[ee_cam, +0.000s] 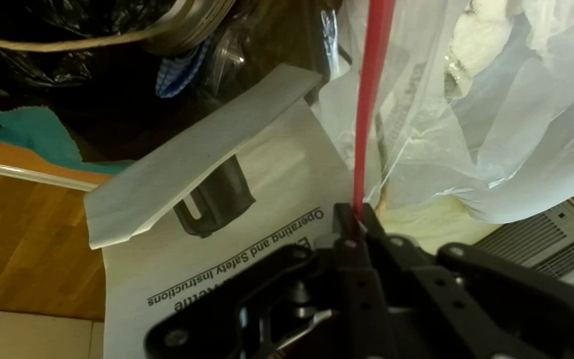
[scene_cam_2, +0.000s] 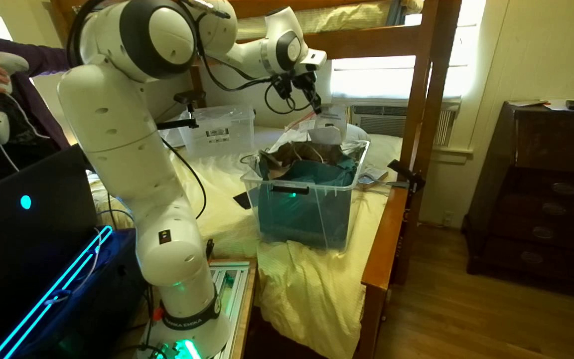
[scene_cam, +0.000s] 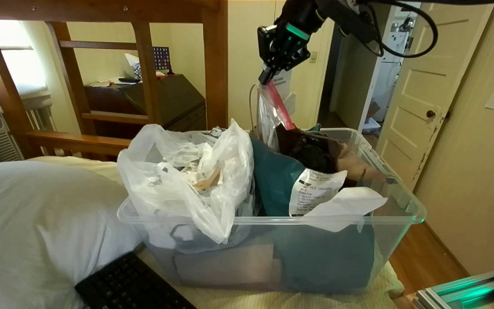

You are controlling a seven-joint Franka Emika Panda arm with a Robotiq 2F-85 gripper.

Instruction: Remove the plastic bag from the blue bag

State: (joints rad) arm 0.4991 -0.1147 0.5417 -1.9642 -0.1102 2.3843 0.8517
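The gripper (scene_cam: 266,78), closed tight, holds the clear bag (scene_cam: 267,119) (by its red strip (scene_cam: 279,105)), hanging at six o'clock in an exterior view.

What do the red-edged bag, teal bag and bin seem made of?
Red-edged bag: glossy plastic film, by its see-through body and highlights. Teal bag: probably matte paper, by its thin serrated edge. Bin: likely rigid clear plastic, smooth; the teal bag shows through it.
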